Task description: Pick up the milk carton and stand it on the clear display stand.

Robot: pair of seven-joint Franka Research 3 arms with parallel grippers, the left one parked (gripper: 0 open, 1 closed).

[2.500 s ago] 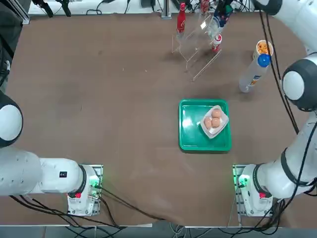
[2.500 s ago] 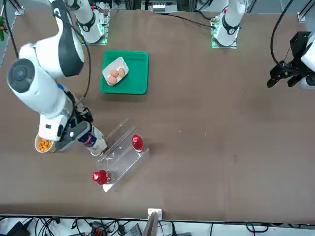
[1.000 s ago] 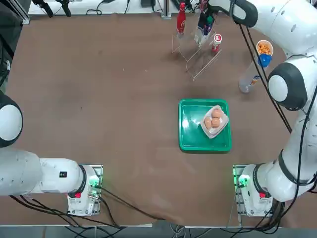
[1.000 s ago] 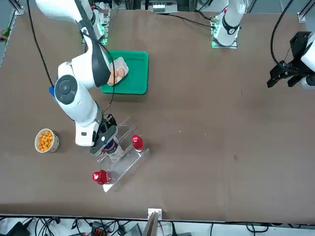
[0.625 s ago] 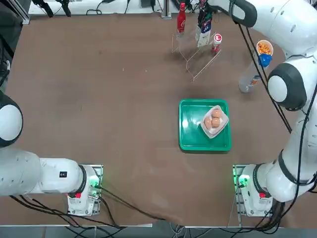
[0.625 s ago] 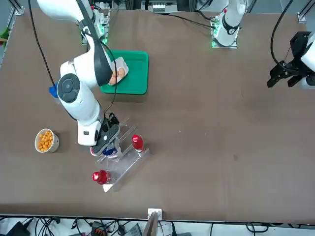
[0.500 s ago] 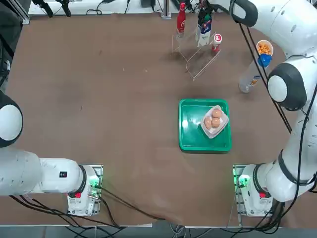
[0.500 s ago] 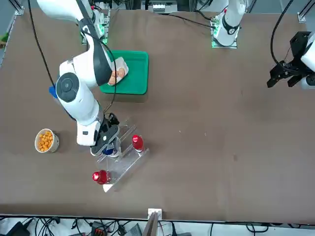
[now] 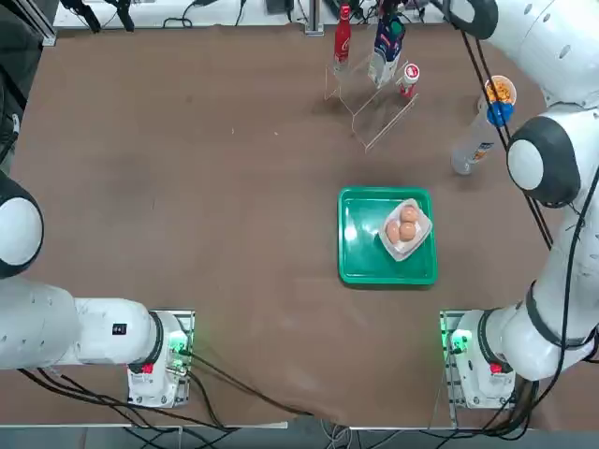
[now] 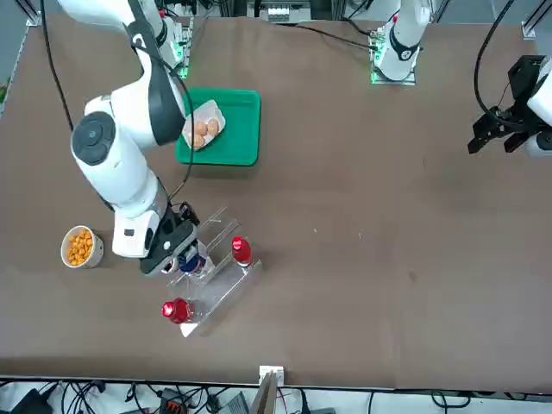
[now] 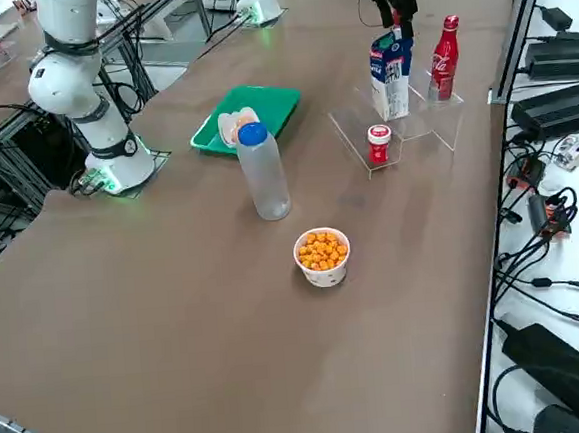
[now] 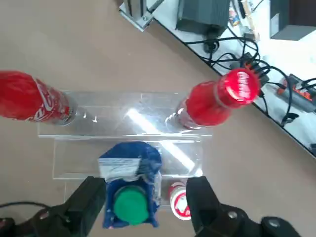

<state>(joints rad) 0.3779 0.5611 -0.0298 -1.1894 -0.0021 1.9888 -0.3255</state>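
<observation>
The milk carton (image 11: 391,73), blue and white with a green cap, stands upright on the clear display stand (image 11: 415,126) at the table's far side. From above the milk carton (image 9: 384,44) shows on the clear display stand (image 9: 376,108). My right gripper (image 11: 394,10) hangs just above the carton's top, open. In the wrist view the right gripper (image 12: 144,186) has one finger on each side of the carton (image 12: 131,170), with a gap on both sides. From the front the gripper (image 10: 175,250) partly hides the carton (image 10: 192,262).
Red cola bottles (image 12: 32,101) (image 12: 222,96) and a small red-lidded jar (image 11: 379,142) share the stand. A tall blue-capped bottle (image 9: 475,140) and a bowl of orange snacks (image 9: 499,91) stand to the right. Nearer the bases, a green tray (image 9: 360,248) holds eggs.
The fingers have opened and let go of the carton, which stays upright on the stand. The arm has lifted a little above it.
</observation>
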